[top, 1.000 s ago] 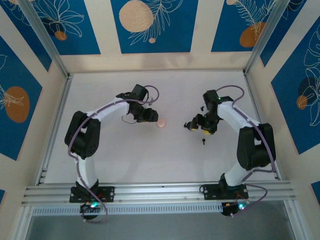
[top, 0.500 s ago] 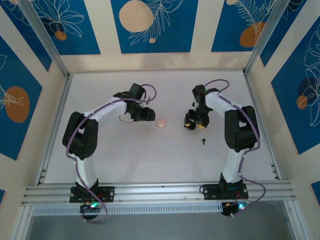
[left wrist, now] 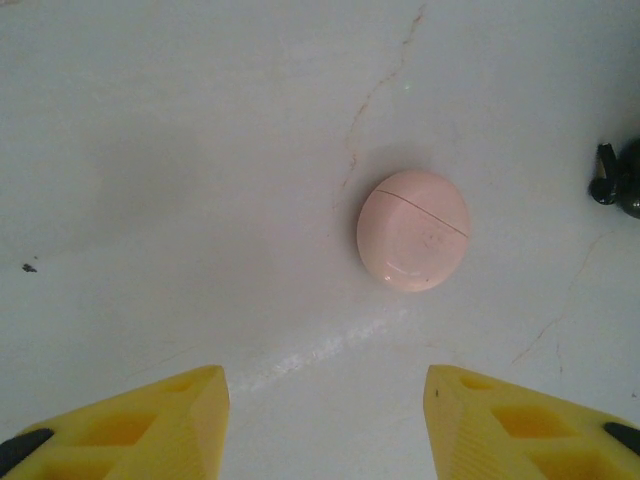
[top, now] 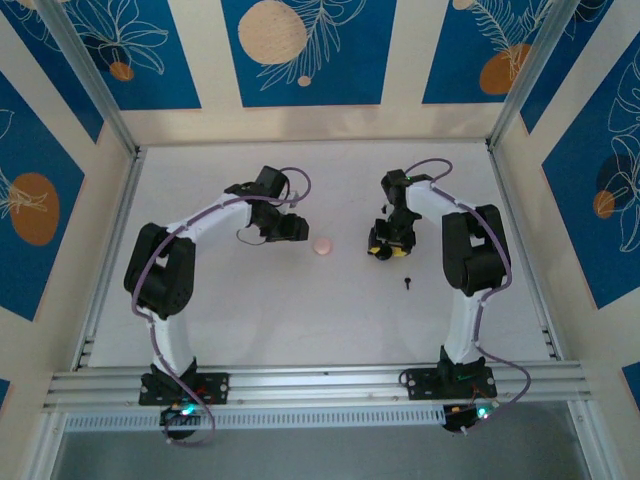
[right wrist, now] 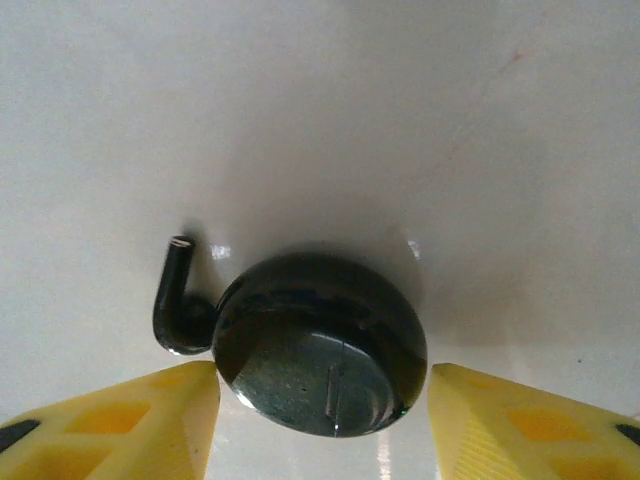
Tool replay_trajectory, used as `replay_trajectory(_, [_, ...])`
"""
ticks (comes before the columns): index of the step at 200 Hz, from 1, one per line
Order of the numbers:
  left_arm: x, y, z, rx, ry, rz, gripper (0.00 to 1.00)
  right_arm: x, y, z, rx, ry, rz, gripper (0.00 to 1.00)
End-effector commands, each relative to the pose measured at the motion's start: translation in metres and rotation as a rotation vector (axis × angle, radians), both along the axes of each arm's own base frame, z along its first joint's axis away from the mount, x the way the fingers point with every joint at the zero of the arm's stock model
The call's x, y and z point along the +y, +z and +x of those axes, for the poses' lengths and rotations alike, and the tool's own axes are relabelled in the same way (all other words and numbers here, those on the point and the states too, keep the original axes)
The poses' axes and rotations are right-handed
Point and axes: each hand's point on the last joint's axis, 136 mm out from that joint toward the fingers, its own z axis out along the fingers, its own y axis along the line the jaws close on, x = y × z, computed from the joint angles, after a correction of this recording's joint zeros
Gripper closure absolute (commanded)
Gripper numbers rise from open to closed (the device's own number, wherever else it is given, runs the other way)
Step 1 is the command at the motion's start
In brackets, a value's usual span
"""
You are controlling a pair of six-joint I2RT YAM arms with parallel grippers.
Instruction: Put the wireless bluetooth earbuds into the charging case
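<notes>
No text, label, brand, number or sign can be read anywhere; the blue wall panels (top: 300, 50) along the top of the overhead frame carry only white leaf outlines and orange circles; the pink round disc (left wrist: 413, 230) bears just a seam line; the black round disc (right wrist: 320, 345) bears a short, illegible scratch-like mark.
</notes>
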Motion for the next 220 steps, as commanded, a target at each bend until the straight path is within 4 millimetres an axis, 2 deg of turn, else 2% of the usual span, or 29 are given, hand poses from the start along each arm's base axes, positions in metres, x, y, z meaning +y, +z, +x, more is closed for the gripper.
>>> replay_trajectory(1, [0.006,0.006,-0.002,0.000,-0.002,-0.005,0.47,0.002,0.000,-0.001,0.024,0.010,0.002,0.42])
replay_trajectory(77, [0.006,0.006,-0.003,0.001,-0.005,-0.007,0.47,-0.001,-0.016,0.000,0.045,0.020,-0.027,0.41])
replay_trajectory(99, [0.006,0.007,-0.004,0.004,-0.007,-0.012,0.48,-0.003,-0.020,0.002,0.035,0.029,-0.038,0.49])
replay_trajectory(125, [0.005,0.009,-0.005,0.003,-0.011,-0.019,0.48,-0.004,-0.016,0.005,-0.008,0.050,-0.044,0.56])
replay_trajectory(152, [0.003,0.016,-0.006,-0.006,-0.019,-0.039,0.49,-0.002,0.003,0.007,-0.117,0.079,-0.039,0.60])
replay_trajectory(176, [-0.002,0.025,-0.009,-0.007,-0.038,-0.073,0.49,0.003,0.033,0.008,-0.260,0.124,-0.007,0.62])
replay_trajectory(220, [-0.014,0.050,-0.017,-0.008,-0.093,-0.162,0.49,0.025,0.084,-0.009,-0.522,0.255,0.096,0.62])
